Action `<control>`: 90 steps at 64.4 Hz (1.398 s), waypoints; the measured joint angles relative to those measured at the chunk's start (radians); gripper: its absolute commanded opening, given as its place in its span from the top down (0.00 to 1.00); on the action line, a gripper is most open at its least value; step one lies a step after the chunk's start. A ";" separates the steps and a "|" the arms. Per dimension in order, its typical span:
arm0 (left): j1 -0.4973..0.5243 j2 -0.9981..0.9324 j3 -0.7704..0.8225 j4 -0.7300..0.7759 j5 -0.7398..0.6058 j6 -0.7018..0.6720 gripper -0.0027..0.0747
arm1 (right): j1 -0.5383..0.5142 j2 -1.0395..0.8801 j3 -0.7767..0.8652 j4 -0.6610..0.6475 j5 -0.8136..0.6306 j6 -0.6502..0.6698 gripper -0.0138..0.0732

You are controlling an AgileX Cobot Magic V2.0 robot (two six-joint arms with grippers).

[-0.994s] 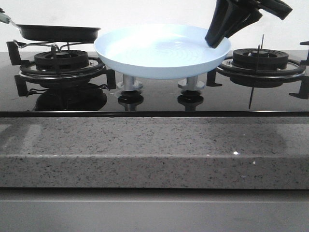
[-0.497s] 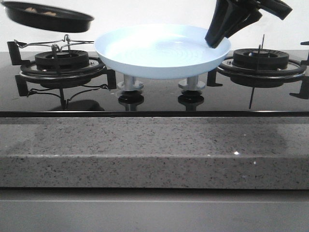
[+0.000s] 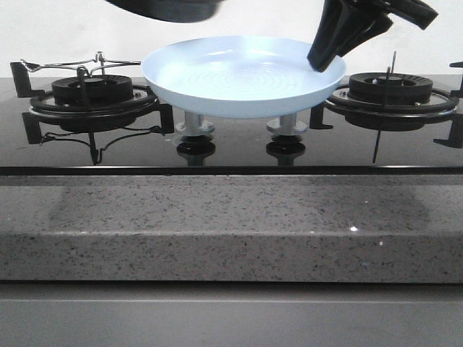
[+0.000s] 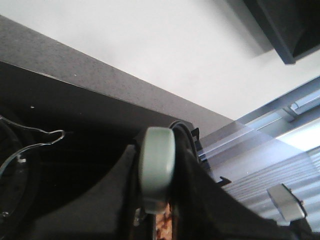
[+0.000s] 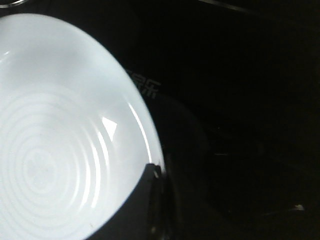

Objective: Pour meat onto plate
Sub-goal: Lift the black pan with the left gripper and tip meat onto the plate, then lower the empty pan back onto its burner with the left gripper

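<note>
The pale-blue plate [image 3: 242, 76] sits over the middle of the hob, between the two burners. My right gripper [image 3: 323, 61] is shut on its right rim. In the right wrist view a dark finger [image 5: 145, 200] overlaps the plate's [image 5: 50, 150] edge. The black frying pan [image 3: 166, 9] hangs blurred at the top of the front view, above the plate's left part. My left gripper [image 4: 157, 172] is shut on the pan's pale-green handle [image 4: 156, 160]. A sliver of reddish-brown meat [image 4: 164, 229] shows below the handle; the rest is hidden.
The left burner [image 3: 90, 90] carries a thin wire support [image 3: 72, 65]; the right burner [image 3: 391, 90] stands beside the plate. Two knobs [image 3: 194, 129] [image 3: 286, 129] sit under the plate. A grey stone counter edge [image 3: 231, 224] runs along the front.
The pan has risen off the left burner and moved right, from the far left to above the plate's left part. The plate and right gripper have not moved.
</note>
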 measured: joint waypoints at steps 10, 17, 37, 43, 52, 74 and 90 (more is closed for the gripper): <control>-0.100 -0.028 0.002 0.059 -0.083 0.072 0.99 | 0.000 0.000 0.000 0.000 0.000 0.000 0.92; -0.166 -0.058 0.002 0.139 -0.140 0.109 0.99 | 0.000 0.000 0.000 0.000 0.000 0.000 0.92; -0.397 -0.180 0.002 0.393 -0.267 0.224 0.99 | 0.000 0.000 0.000 0.000 0.000 0.000 0.92; -0.477 -0.216 0.002 0.524 -0.305 0.230 0.99 | 0.000 0.000 0.000 0.000 0.000 0.000 0.92; -0.595 -0.246 0.000 0.728 -0.366 0.230 0.99 | 0.000 0.000 0.000 0.000 0.000 0.000 0.92; -0.731 -0.248 0.000 0.989 -0.403 0.230 0.99 | 0.000 0.000 0.000 0.000 0.000 0.000 0.92; -0.713 -0.248 0.000 0.976 -0.409 0.139 0.99 | 0.000 0.000 0.000 0.000 0.000 0.000 0.92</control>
